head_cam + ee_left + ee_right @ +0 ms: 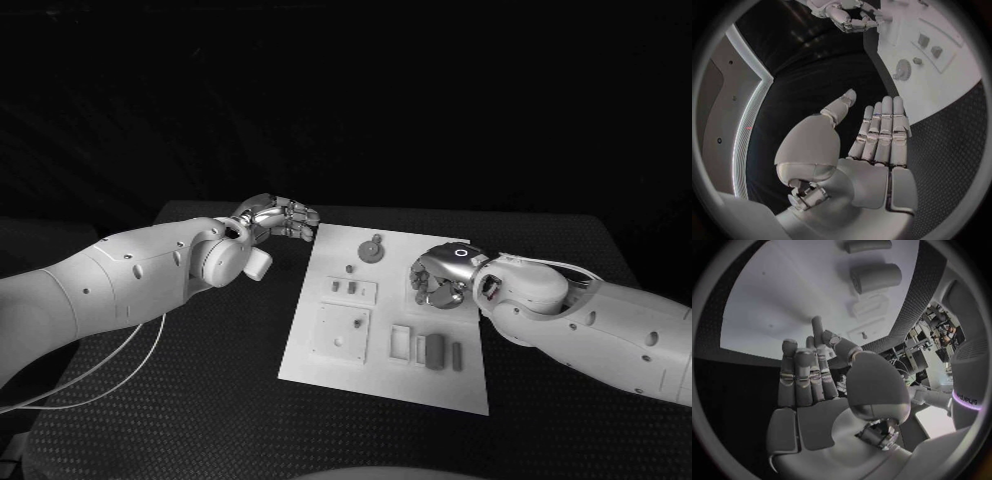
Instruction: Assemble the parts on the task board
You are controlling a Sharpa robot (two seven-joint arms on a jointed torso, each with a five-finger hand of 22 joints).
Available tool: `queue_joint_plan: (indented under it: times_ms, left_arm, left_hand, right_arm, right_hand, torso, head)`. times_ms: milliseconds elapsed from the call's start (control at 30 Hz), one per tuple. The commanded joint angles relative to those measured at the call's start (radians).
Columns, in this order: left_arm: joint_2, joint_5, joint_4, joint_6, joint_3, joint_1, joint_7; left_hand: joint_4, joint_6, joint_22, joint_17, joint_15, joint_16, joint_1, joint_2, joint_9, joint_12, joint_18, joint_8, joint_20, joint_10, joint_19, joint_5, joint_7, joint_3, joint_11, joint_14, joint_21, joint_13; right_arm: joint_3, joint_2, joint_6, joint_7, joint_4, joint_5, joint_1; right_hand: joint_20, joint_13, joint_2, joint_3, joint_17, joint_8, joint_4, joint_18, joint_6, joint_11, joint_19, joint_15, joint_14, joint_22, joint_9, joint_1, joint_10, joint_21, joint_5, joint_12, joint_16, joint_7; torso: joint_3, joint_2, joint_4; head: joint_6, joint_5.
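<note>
The white task board [382, 380] lies in the middle of the black table. On it are a round part [372, 248] at the far end, small parts [346, 288] below it, a square plate [343, 330] and several oblong parts [433, 348] near the front. My left hand [277, 217] hovers off the board's far left corner, fingers straight and side by side with nothing in them [873, 145]. My right hand [437, 277] hangs over the board's right side, fingers extended toward the surface, a small grey peg-like part between its thumb and fingers. Two grey cylinder-shaped parts [874, 277] lie beyond its fingertips.
Black textured table [216, 400] surrounds the board [942, 95] on all sides. The left wrist view shows the round part [902, 70] and the right hand [848, 17] beyond it. A thin white cable [101, 375] hangs under my left arm.
</note>
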Motion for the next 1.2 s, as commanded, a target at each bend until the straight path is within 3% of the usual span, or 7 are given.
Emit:
queue_joint_plan:
  times_ms: [33,167,267,567,767,1033,1200]
  left_arm:
    - [0.001,0.005,0.0,0.012,0.001,0.0,0.013]
    - [0.001,0.005,0.001,0.012,0.001,0.0,0.013]
    - [0.002,0.005,0.001,0.012,0.001,0.0,0.014]
    - [0.003,0.005,0.002,0.009,0.001,0.0,0.013]
    - [0.008,0.005,0.0,0.012,0.001,0.0,0.015]
    - [0.01,0.005,-0.001,0.01,0.001,0.0,0.016]
    - [0.01,0.005,0.001,0.01,0.001,0.001,0.015]
  left_hand:
    - [0.002,0.004,-0.001,0.002,0.007,-0.006,-0.009,0.001,-0.001,0.005,0.017,0.006,0.009,0.003,-0.001,0.005,0.002,0.006,0.003,-0.003,-0.007,-0.001]
    - [0.002,0.004,-0.001,0.002,0.007,-0.006,-0.01,0.001,-0.002,0.005,0.017,0.006,0.009,0.003,-0.001,0.005,0.002,0.006,0.003,-0.003,-0.007,-0.002]
    - [0.002,0.004,-0.001,0.003,0.007,-0.006,-0.01,0.001,-0.002,0.005,0.017,0.006,0.009,0.003,-0.001,0.005,0.002,0.006,0.003,-0.003,-0.007,-0.002]
    - [0.002,0.004,-0.001,0.004,0.007,-0.007,-0.01,0.002,-0.002,0.006,0.017,0.006,0.009,0.003,-0.001,0.005,0.002,0.006,0.003,-0.002,-0.008,-0.003]
    - [0.001,0.004,-0.001,0.004,0.007,-0.008,-0.01,0.002,-0.002,0.006,0.017,0.006,0.009,0.004,-0.001,0.005,0.002,0.006,0.003,-0.002,-0.008,-0.003]
    - [0.001,0.004,-0.001,0.005,0.007,-0.008,-0.01,0.002,-0.003,0.006,0.017,0.007,0.009,0.004,-0.001,0.005,0.002,0.006,0.003,-0.002,-0.008,-0.004]
    - [0.001,0.004,-0.001,0.005,0.007,-0.009,-0.009,0.002,-0.003,0.006,0.017,0.007,0.009,0.004,-0.001,0.005,0.002,0.007,0.002,-0.003,-0.008,-0.004]
  right_arm:
    - [0.017,-0.002,-0.028,-0.007,0.02,-0.002,0.003]
    - [0.046,-0.014,-0.037,-0.008,0.061,0.003,0.014]
    - [0.056,-0.023,-0.04,-0.006,0.094,0.01,0.024]
    - [0.057,0.029,-0.032,0.017,0.127,0.043,0.025]
    - [0.056,0.088,-0.019,0.036,0.141,0.035,-0.008]
    - [0.025,0.134,-0.014,0.045,0.124,-0.007,-0.022]
    - [0.0,0.177,-0.014,0.05,0.103,-0.022,-0.04]
  right_hand:
    - [-0.002,0.023,0.007,0.007,-0.001,0.004,0.002,0.015,0.006,-0.012,0.002,-0.006,0.0,0.023,0.001,0.021,0.026,0.007,0.003,0.007,0.007,-0.002]
    - [-0.002,0.024,0.007,0.007,-0.001,0.004,0.002,0.015,0.007,-0.013,0.002,-0.006,-0.001,0.023,0.001,0.022,0.026,0.008,0.003,0.007,0.008,-0.002]
    - [-0.003,0.025,0.007,0.007,-0.002,0.005,0.002,0.015,0.008,-0.013,0.003,-0.007,-0.001,0.023,0.002,0.023,0.027,0.009,0.003,0.007,0.009,-0.002]
    - [-0.003,0.026,0.008,0.007,-0.003,0.005,0.002,0.015,0.009,-0.014,0.003,-0.007,-0.002,0.023,0.002,0.023,0.028,0.011,0.003,0.007,0.01,-0.003]
    - [-0.003,0.026,0.01,0.008,-0.004,0.004,0.002,0.015,0.008,-0.014,0.002,-0.008,-0.003,0.023,0.002,0.024,0.027,0.012,0.004,0.006,0.011,-0.002]
    - [-0.003,0.027,0.011,0.008,-0.005,0.003,0.002,0.015,0.007,-0.014,0.002,-0.007,-0.005,0.023,0.003,0.024,0.026,0.012,0.003,0.005,0.012,-0.002]
    - [-0.003,0.027,0.01,0.007,-0.005,0.003,0.002,0.015,0.007,-0.014,0.001,-0.008,-0.005,0.023,0.003,0.024,0.026,0.013,0.003,0.005,0.012,-0.002]
  torso:
    - [0.0003,0.0,-0.0003]
    - [0.0002,0.0,-0.0004]
    - [-0.0006,0.0,-0.0006]
    - [0.0,0.001,0.0005]
    - [-0.0004,0.0,0.0005]
    - [-0.0024,0.0,0.0004]
    - [-0.0002,0.001,0.0002]
  head:
    - [0.0,0.003]
    - [-0.001,0.005]
    - [-0.001,0.005]
    - [-0.003,0.01]
    - [-0.006,0.012]
    - [-0.01,0.016]
    - [-0.012,0.023]
